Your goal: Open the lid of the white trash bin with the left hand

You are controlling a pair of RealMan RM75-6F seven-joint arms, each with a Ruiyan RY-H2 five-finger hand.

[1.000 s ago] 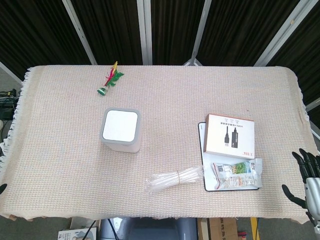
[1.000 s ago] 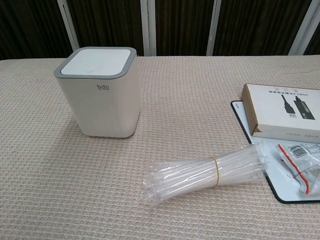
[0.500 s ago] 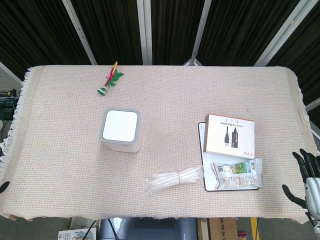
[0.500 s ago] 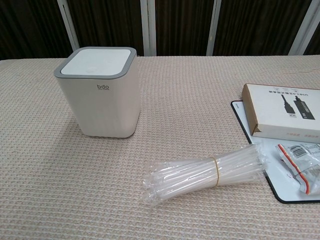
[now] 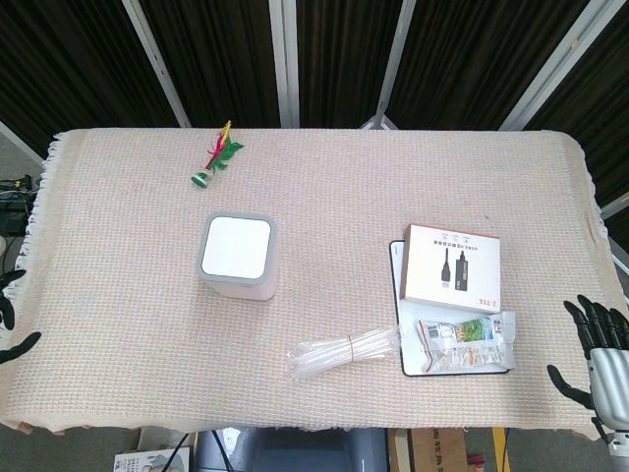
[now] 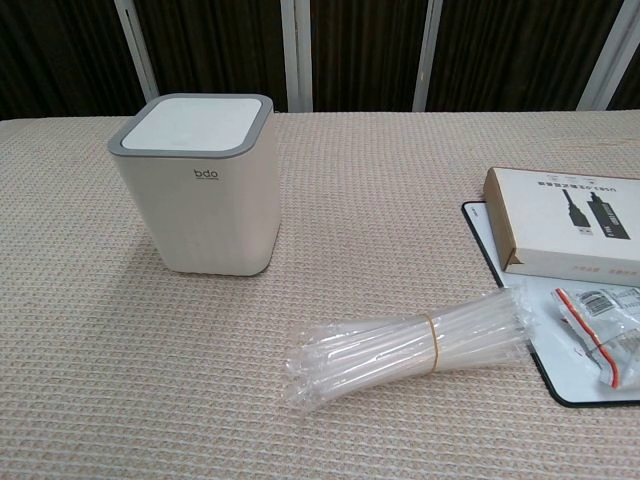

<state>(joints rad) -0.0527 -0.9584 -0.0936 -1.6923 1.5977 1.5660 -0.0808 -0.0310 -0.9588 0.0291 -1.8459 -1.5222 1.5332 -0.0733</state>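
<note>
The white trash bin [image 5: 238, 259] [image 6: 198, 184] stands upright left of the table's middle, its grey-rimmed white lid [image 5: 236, 247] [image 6: 192, 125] flat and closed. My left hand [image 5: 12, 315] shows only as dark fingertips at the left edge of the head view, far from the bin and holding nothing. My right hand [image 5: 600, 354] hovers off the table's front right corner with its fingers spread and nothing in them. Neither hand appears in the chest view.
A bundle of clear straws [image 5: 344, 353] [image 6: 410, 343] lies in front of the bin. A cable box [image 5: 452, 268] [image 6: 568, 220] and a snack packet [image 5: 464, 337] rest on a white pad [image 5: 396, 295] at right. A small feathered toy [image 5: 214, 157] lies at the back left.
My left hand's fingertips have moved further into view at the left edge of the head view. My right hand has barely moved. The bin and other objects have not moved.
</note>
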